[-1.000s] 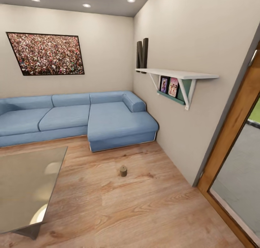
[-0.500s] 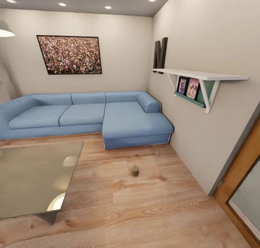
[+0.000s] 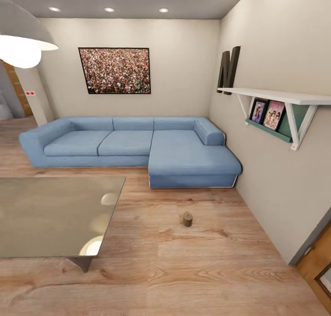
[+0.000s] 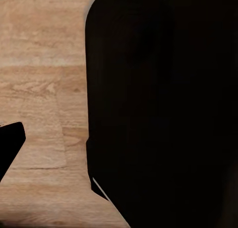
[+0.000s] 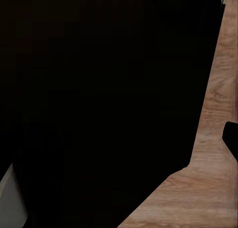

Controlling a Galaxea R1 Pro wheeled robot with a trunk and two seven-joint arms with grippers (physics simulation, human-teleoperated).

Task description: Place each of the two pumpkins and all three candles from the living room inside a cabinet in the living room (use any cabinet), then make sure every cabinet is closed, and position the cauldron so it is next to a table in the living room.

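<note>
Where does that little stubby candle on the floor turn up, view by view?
Head view: the candle stands on the wood floor, in front of the blue sofa and right of the glass table.
Left wrist view: wood floor beside a dark robot part.
Right wrist view: wood floor beside a dark robot part.
Shared landmark: the wood floor.

— What can be seen of the left arm?
— In the left wrist view, a large black part of the robot (image 4: pixel 163 104) close before the camera. I cannot tell the gripper's state.
— And the right arm?
— The same: a dark black part (image 5: pixel 99 104) close to its wrist camera, state unclear.
</note>
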